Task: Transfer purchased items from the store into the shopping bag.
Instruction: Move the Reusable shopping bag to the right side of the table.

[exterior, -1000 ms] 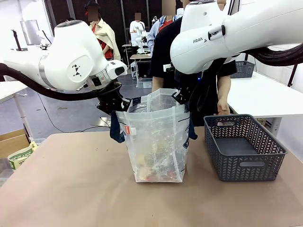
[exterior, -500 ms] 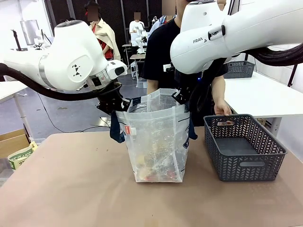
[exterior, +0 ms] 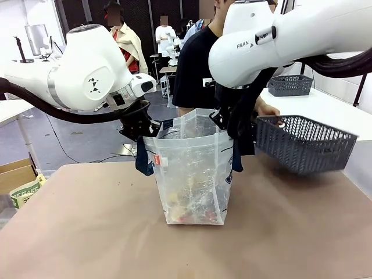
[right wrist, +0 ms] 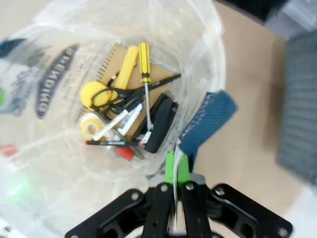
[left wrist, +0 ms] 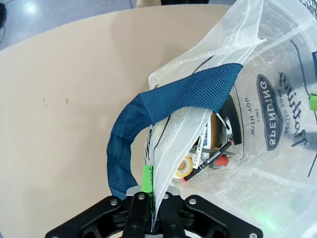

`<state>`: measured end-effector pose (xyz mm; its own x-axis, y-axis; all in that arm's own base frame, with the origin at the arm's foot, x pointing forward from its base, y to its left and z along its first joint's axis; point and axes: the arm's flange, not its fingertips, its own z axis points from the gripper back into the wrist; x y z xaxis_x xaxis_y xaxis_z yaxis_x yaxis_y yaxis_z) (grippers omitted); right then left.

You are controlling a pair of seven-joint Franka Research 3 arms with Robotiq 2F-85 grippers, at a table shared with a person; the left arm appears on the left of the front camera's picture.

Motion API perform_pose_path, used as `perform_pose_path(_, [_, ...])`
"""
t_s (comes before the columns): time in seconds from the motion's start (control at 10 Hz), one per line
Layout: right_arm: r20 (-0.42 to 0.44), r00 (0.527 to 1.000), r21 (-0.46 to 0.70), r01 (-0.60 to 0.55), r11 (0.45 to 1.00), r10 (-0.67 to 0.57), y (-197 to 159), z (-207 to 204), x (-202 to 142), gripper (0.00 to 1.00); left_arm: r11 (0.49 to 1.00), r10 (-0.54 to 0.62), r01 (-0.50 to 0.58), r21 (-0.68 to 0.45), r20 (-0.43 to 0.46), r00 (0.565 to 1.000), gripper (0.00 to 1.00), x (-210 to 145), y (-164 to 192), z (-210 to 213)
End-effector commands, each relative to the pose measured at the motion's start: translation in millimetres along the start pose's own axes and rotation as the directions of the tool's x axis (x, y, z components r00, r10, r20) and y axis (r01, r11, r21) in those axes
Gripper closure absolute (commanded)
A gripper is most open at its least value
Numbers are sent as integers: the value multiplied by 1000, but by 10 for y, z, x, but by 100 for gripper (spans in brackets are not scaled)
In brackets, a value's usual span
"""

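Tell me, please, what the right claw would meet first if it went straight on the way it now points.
Shut on the shopping bag at its rim, the right claw points down inside. It would probably meet the black oblong item at the bottom first, though depth is unclear.

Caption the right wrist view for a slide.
Right gripper, jaws shut on the shopping bag rim; scissors, yellow screwdriver, tape and notebook lie inside.

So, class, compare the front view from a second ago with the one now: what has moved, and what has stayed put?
The person's hand has lifted the grey mesh basket off the table, up and towards the robot's right, and it now hangs tilted. The left gripper and right gripper stay shut on the rim of the shopping bag, holding it open. The bag and the items inside it have not moved.
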<state>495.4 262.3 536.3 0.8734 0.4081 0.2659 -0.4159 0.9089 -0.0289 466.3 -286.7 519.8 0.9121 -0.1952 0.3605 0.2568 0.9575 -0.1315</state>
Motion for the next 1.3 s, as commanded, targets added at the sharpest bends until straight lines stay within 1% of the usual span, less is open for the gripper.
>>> perform_pose_path(0.0, [-36,985,31,169,985,-168,14,16,76,100,999,24,-25,-27,-25,999,100,-34,-3,77])
perform_pose_path(0.1, [-32,967,9,251,968,-251,33,-2,83,100,999,48,-49,-24,-38,998,100,-37,-24,73])
perform_pose_path(0.4, [-34,960,4,280,960,-280,47,-64,102,100,998,49,-51,-35,-44,998,100,1,-104,77])
perform_pose_path(0.5, [-27,966,10,258,966,-258,105,-105,114,100,997,55,-56,-59,-22,998,100,39,-143,62])
perform_pose_path(0.6, [-18,964,14,264,964,-264,153,-128,141,100,996,41,-42,-75,-13,999,100,76,-196,51])
perform_pose_path(0.7, [-7,965,20,264,964,-264,187,-134,168,100,996,25,-25,-87,-9,1000,100,116,-251,36])
perform_pose_path(0.9, [12,978,41,208,977,-208,289,-151,247,100,995,3,-4,-96,-8,1000,100,180,-355,-37])
perform_pose_path(1.2, [17,981,44,193,980,-194,352,-171,334,100,992,-27,25,-123,-12,1000,100,300,-521,-165])
